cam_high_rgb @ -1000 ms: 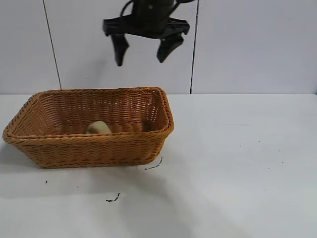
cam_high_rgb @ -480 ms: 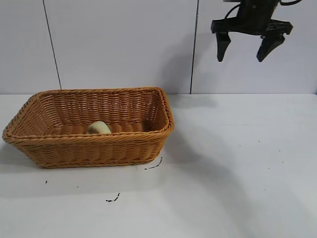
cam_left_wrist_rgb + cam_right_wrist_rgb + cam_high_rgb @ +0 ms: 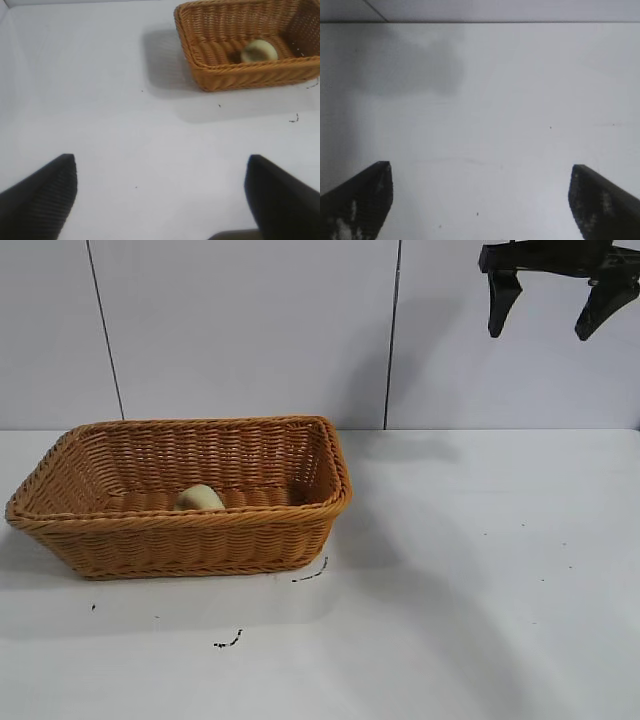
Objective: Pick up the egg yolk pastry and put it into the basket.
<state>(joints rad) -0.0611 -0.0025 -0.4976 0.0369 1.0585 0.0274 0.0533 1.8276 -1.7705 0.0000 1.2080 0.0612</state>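
Observation:
The egg yolk pastry (image 3: 200,498), a small pale yellow lump, lies inside the orange-brown wicker basket (image 3: 200,545) at the left of the white table. My right gripper (image 3: 539,336) hangs high at the upper right, far from the basket, open and empty. Its wrist view shows only bare table between the open fingers (image 3: 480,166). My left gripper (image 3: 160,160) is out of the exterior view. It is open and empty over the table, and its wrist view shows the basket (image 3: 250,77) with the pastry (image 3: 259,51) in it far off.
Small dark marks (image 3: 228,643) lie on the table in front of the basket and by its right corner (image 3: 312,575). A white panelled wall with a vertical seam (image 3: 392,340) stands behind the table.
My right gripper has swung from above the basket's right end to the far upper right, staying open. The pastry and basket have not moved.

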